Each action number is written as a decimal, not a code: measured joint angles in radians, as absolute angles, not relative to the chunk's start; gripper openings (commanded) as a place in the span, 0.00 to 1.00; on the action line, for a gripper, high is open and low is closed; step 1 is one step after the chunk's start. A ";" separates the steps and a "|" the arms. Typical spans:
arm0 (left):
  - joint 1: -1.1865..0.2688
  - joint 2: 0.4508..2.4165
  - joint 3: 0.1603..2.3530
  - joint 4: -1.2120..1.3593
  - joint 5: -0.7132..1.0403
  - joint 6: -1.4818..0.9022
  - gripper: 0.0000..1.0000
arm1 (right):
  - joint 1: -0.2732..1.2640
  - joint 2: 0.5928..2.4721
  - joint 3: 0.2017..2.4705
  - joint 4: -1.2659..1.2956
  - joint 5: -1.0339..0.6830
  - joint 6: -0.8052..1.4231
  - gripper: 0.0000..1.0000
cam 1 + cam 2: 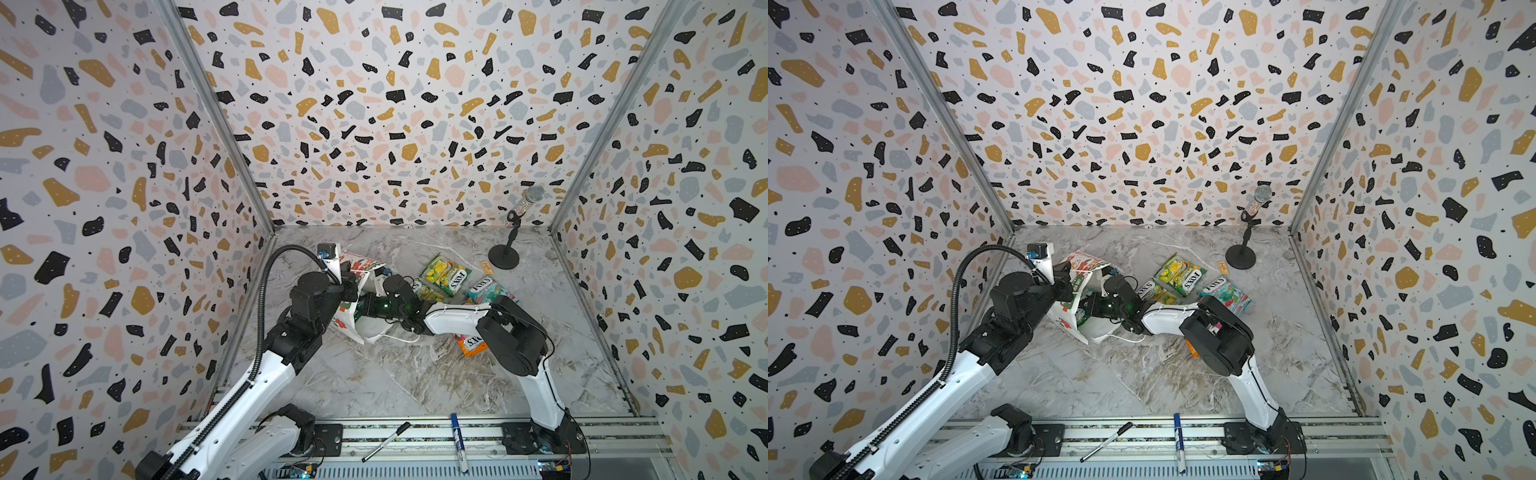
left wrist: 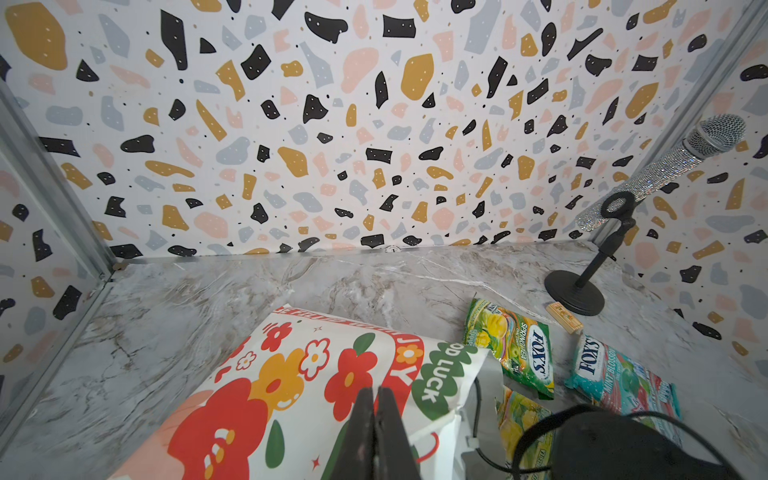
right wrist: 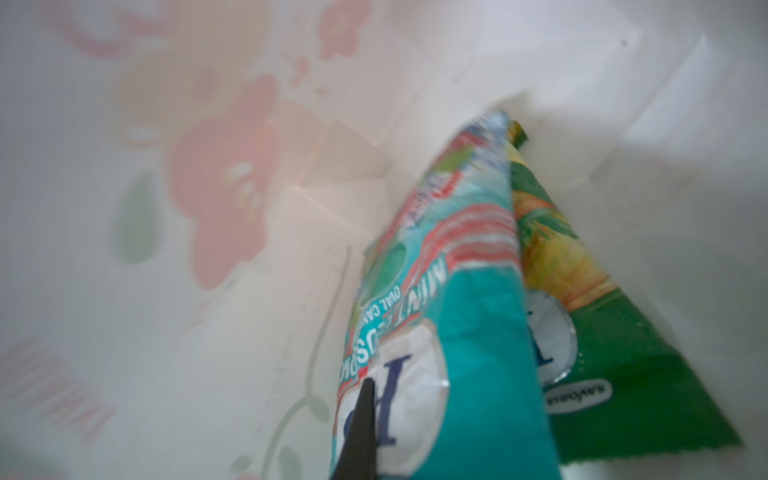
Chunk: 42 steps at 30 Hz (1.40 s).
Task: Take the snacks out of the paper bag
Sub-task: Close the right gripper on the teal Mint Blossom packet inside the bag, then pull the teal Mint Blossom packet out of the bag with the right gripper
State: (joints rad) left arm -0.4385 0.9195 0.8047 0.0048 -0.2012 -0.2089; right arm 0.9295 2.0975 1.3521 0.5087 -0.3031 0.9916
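Note:
The paper bag [image 1: 360, 267] [image 2: 266, 395], white with red and orange flowers, lies on its side at the left of the marble floor, mouth toward the right. My left gripper [image 2: 376, 392] [image 1: 350, 287] is shut on the bag's upper wall by the mouth. The right arm reaches into the mouth. Inside, my right gripper [image 3: 395, 401] is shut on a teal packet [image 3: 449, 291], with a green packet [image 3: 615, 365] behind it. Outside lie other snacks: two green-yellow packets [image 1: 445, 274] [image 1: 424, 291], a teal one [image 1: 487, 289] and an orange one [image 1: 471, 345] partly under the right arm.
A glittery microphone on a black stand [image 1: 504, 259] occupies the back right corner, with a small tan block [image 1: 485, 266] beside it. A pen [image 1: 386, 440] and a blue marker [image 1: 458, 441] lie on the front rail. Patterned walls close in three sides.

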 measured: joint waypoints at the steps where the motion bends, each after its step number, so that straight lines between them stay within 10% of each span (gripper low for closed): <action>1: -0.439 0.920 0.804 0.005 -0.207 -0.211 0.00 | 0.929 2.081 1.343 0.508 -0.305 0.983 0.00; 42: -0.419 0.926 0.805 0.004 -0.271 -0.231 0.00 | 0.818 1.368 1.242 0.009 -0.338 0.456 0.00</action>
